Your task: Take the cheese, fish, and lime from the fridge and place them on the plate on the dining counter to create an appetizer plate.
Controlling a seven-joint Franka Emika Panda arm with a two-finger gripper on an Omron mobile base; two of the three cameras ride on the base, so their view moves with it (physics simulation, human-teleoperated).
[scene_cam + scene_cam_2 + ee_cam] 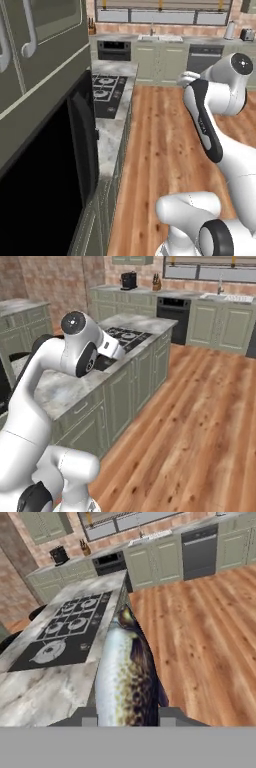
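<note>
Silver-grey and speckled brown, a long fish [125,672] fills the middle of the hand view, its body rising between the two dark finger tips of the hand [125,721], which is closed narrow on it. The head end points away from the camera, toward the far kitchen wall.

Left of the fish in that view: a grey-white marble counter [35,697] with a black cooktop [67,629] set into it. The fish hangs over the counter's right edge, above the sage-green base and the wooden plank floor [210,637]. Cannot tell whether it touches the counter.

Left base view, left side: a grey-green cabinet front with curved grey handles [31,35], a black appliance face [45,180] below it. Beside it the same marble counter [111,137] and cooktop [106,92]. Right: the white arm [220,125] folded above the floor.

Right base view: the arm's elbow [77,351] stands at left, over the marble counter [60,388]; the cooktop [125,336] lies past it. Far wall: sage-green cabinets [215,323], a black oven [172,311], a sink [227,297] under a window.
</note>
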